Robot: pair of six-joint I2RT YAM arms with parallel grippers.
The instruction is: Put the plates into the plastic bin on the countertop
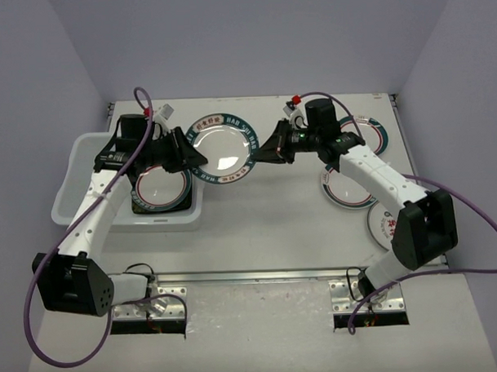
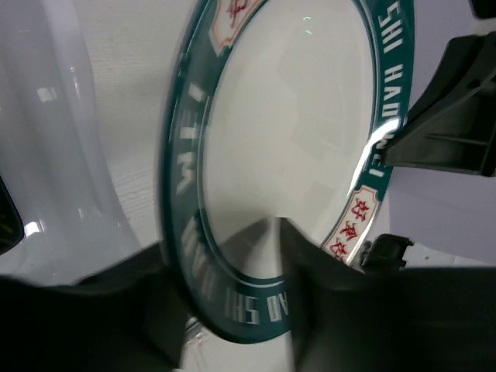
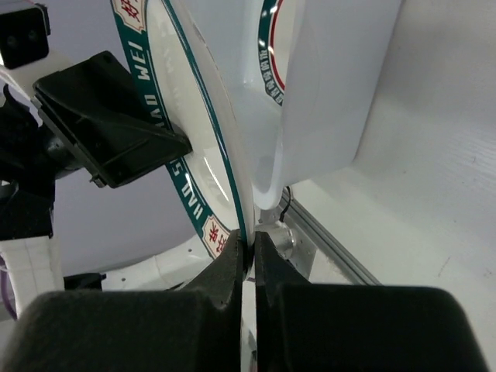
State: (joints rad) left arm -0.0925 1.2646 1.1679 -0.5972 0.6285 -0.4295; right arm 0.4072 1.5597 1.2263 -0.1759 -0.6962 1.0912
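Observation:
A large round white plate with a teal lettered rim (image 1: 223, 146) is held above the countertop (image 1: 266, 226), between both grippers. My right gripper (image 1: 263, 149) is shut on its right rim; in the right wrist view the fingers (image 3: 232, 271) pinch the rim edge-on (image 3: 198, 194). My left gripper (image 1: 200, 159) straddles the left rim with its jaws apart, and the rim (image 2: 248, 310) passes between the fingers (image 2: 341, 302). The plastic bin (image 1: 72, 172) at the left holds a square black plate with a round plate on top (image 1: 160, 189).
Three more round plates lie at the right: one (image 1: 371, 133) at the back, one (image 1: 347, 189) in the middle, and one with red characters (image 1: 385, 224) nearest. The metal rail (image 1: 260, 275) runs along the near edge. The bin's wall (image 3: 325, 116) is below and to the left of the held plate.

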